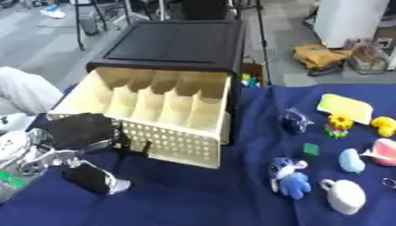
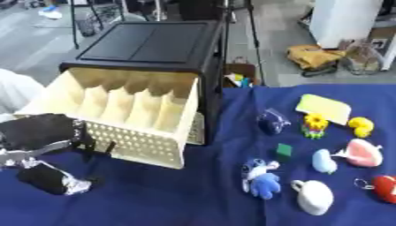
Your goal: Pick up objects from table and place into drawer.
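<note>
Nothing lies in the open drawer (image 1: pixel 154 110) yet; every toy, including the blue plush (image 1: pixel 290 178) and white mug (image 1: pixel 344 195), waits on the table (image 1: pixel 193 198). My left hand (image 1: pixel 81 132) rests at the drawer's front; whether it grips anything I cannot tell.

Both head eyes look down, sharing drawer (image 1: pixel 154 114) and table (image 1: pixel 209 194).

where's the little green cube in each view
Left eye view: the green cube sits right of centre on the blue cloth, below the sunflower toy.
Right eye view: it sits a little nearer the middle of the picture, again below the sunflower toy.
Shared landmark: the blue plush toy lies just below and left of the cube in both.
</note>
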Action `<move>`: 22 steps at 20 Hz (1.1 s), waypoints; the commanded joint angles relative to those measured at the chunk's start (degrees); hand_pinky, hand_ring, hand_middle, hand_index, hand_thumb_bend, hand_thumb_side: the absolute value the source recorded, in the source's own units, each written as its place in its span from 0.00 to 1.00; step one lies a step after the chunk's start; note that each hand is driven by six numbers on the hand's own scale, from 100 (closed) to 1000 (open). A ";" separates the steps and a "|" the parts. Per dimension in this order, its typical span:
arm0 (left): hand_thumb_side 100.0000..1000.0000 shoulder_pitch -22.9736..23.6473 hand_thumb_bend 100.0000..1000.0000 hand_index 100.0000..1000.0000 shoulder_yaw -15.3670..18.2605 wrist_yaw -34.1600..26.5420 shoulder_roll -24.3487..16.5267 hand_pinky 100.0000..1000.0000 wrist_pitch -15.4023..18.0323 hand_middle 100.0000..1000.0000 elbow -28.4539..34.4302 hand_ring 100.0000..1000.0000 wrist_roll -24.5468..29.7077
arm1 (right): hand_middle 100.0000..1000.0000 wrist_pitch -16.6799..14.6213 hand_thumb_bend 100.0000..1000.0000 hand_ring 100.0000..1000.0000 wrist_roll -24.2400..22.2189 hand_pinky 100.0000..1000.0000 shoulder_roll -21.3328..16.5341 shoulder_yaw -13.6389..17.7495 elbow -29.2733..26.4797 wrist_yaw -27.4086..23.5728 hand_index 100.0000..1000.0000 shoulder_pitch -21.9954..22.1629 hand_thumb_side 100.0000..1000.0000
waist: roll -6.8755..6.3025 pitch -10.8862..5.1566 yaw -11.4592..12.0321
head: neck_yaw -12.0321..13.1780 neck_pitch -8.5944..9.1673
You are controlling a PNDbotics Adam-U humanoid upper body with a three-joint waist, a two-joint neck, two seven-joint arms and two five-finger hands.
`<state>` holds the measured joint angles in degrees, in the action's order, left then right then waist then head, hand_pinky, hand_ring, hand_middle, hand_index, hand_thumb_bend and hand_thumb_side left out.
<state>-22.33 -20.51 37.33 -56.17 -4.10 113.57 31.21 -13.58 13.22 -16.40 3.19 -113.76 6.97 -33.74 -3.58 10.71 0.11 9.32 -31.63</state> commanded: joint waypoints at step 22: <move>0.68 1.60 0.32 0.37 -1.41 -0.37 -2.92 0.00 4.17 0.06 1.02 0.04 -3.12 | 0.65 0.26 0.15 0.80 0.75 0.71 -0.99 0.35 -0.83 -0.52 0.69 -0.41 0.96 | -0.08 -0.93 0.30 | 0.07 0.47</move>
<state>-20.90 -20.67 36.97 -58.00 -0.77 113.57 27.43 -13.26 13.79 -16.40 3.20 -113.76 6.97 -33.41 -3.75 10.58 0.45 9.33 -31.61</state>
